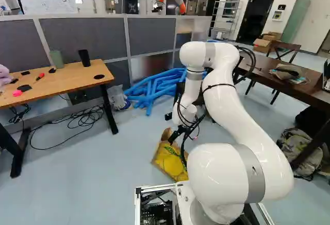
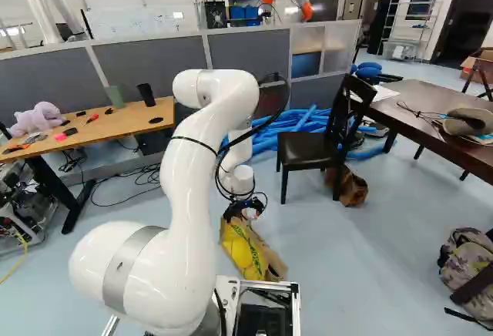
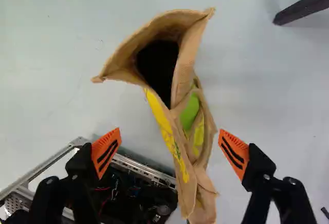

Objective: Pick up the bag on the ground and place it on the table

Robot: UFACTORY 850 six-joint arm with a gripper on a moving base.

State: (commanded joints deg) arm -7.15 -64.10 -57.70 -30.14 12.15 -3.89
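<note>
Bag [image 3: 182,88] on the floor, just ahead of the base frame's front edge [image 2: 296,305]; mouth open, facing the wrist camera. Gripper [image 2: 243,211] over the bag, fingers spread wide, nothing gripped; bag's folded side runs between the orange pads [image 3: 106,152]. Dark table [image 2: 412,99] at right of right base view; black chair [image 2: 310,148] by its left end.

The bag [image 1: 170,159] is on the floor [image 1: 82,178] at the lower middle of the left base view. At that view's left, a desk [image 1: 62,82] bears a cup [image 1: 84,58], with a partition [image 1: 82,35] behind it. At the right of the right base view, a table [image 2: 420,97] bears a hat [image 2: 467,122]; a chair [image 2: 306,151] stands left of it, pool noodles [image 2: 308,120] behind the chair.
</note>
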